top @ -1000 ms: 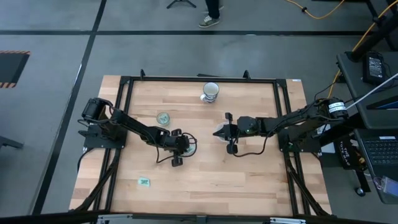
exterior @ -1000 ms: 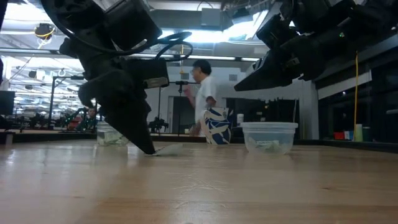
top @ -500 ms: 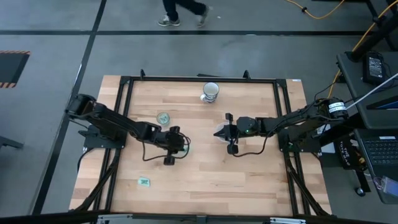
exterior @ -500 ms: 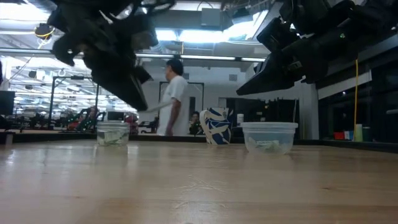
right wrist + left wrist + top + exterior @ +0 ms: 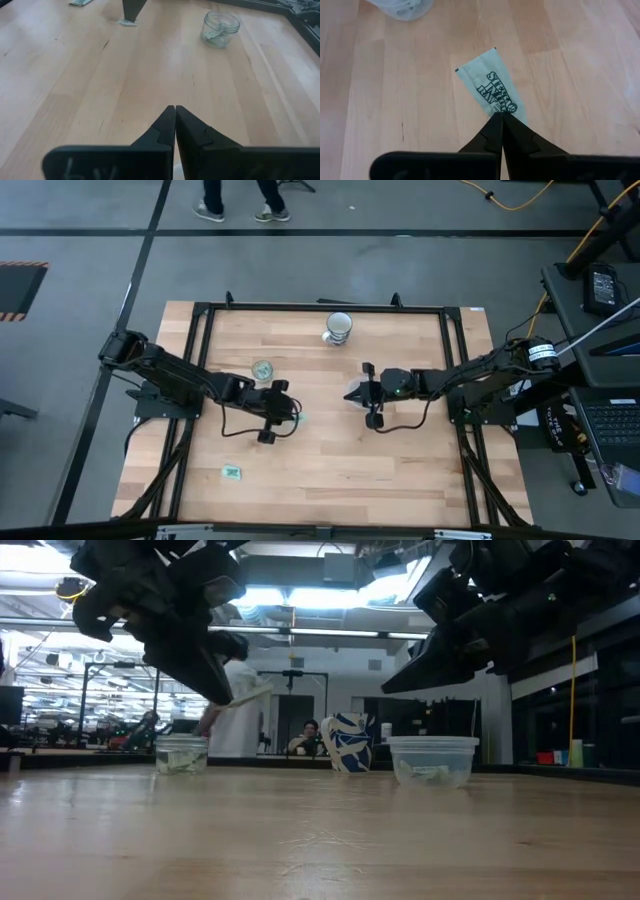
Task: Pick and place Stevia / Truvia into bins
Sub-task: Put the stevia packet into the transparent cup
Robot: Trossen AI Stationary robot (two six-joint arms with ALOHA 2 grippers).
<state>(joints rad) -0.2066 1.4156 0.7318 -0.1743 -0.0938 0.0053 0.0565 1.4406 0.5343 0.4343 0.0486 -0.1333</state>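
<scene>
My left gripper (image 5: 283,412) hangs above the table's middle, shut on a light green Stevia packet (image 5: 487,85), a little to the near right of the small clear cup (image 5: 263,369). In the low view the packet (image 5: 254,692) is well above the table. That cup (image 5: 182,755) holds packets. A second packet (image 5: 232,472) lies flat near the table's near left corner. My right gripper (image 5: 364,393) is shut and waits in the air over the wider clear cup (image 5: 432,760), which also holds packets. My left gripper pinches the packet by one short end (image 5: 506,111) between its two fingertips, coming slanting from above. The packet's printed length sticks out beyond the fingers. It is lifted clear of the table and tilted.
A blue-and-white patterned cup (image 5: 340,327) stands near the table's far edge. A black frame (image 5: 320,307) runs round the table. Bare wood lies between the two arms and along the near side. A person (image 5: 228,720) moves in the room behind.
My left gripper has risen from the table, staying shut. The packet, which lay under its fingertips on the wood, is now lifted clear. The person behind has walked across.
</scene>
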